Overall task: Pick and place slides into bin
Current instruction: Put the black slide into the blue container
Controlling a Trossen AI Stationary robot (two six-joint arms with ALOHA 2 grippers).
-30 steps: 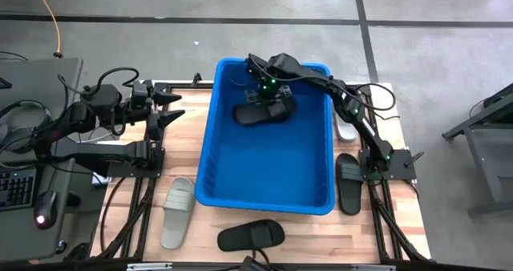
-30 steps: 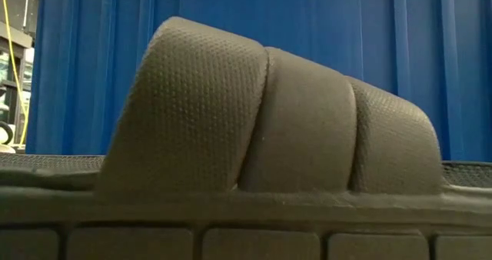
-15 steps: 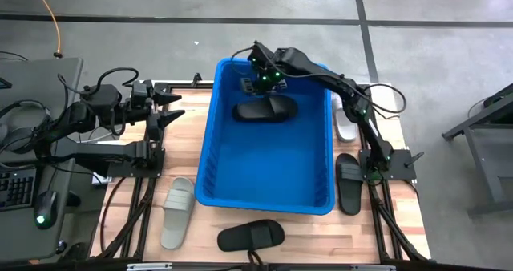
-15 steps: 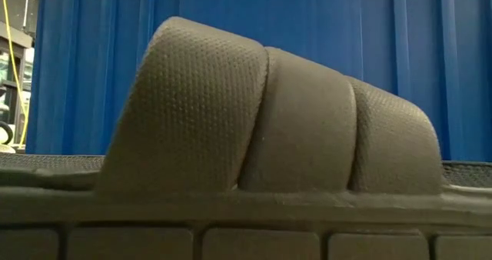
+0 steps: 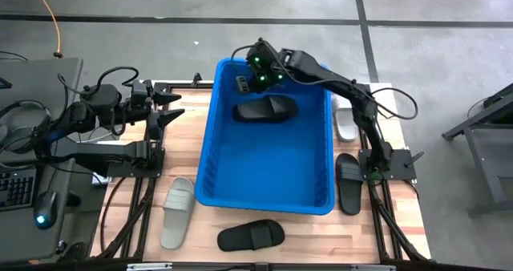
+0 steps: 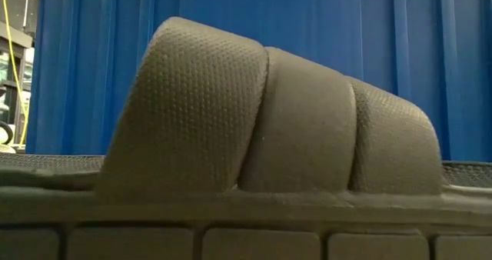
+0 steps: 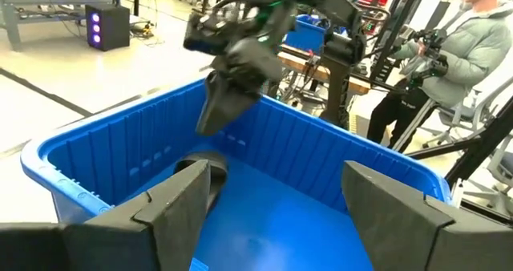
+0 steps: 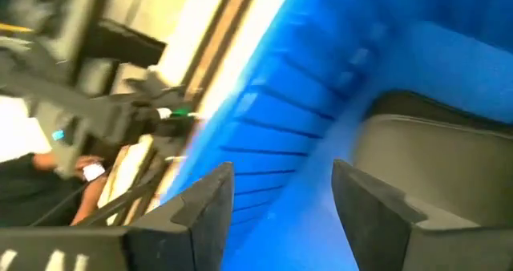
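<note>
The blue bin [image 5: 268, 167] stands mid-table. One black slide [image 5: 266, 109] lies sole-down on its floor at the far end; it also shows in the left wrist view [image 7: 207, 173] and the right wrist view [image 8: 437, 147]. My right gripper [image 5: 244, 82] hangs open and empty above the bin's far left corner, clear of that slide. My left gripper [image 5: 172, 107] waits open, left of the bin. On the table lie a grey slide [image 5: 178, 211], a black slide [image 5: 251, 236], another black slide [image 5: 349, 183] and a white slide [image 5: 346, 123].
The near black slide's strap [image 6: 261, 114] fills the low view, with the bin wall [image 6: 231, 14] behind it. A person [image 7: 461, 46] sits beyond the table's right side. A desk with a keyboard [image 5: 16, 187] stands left of the table.
My right gripper has risen off the black slide and gone toward the bin's far left corner. The slide, which was under the gripper a second ago, now lies flat on the bin's floor.
</note>
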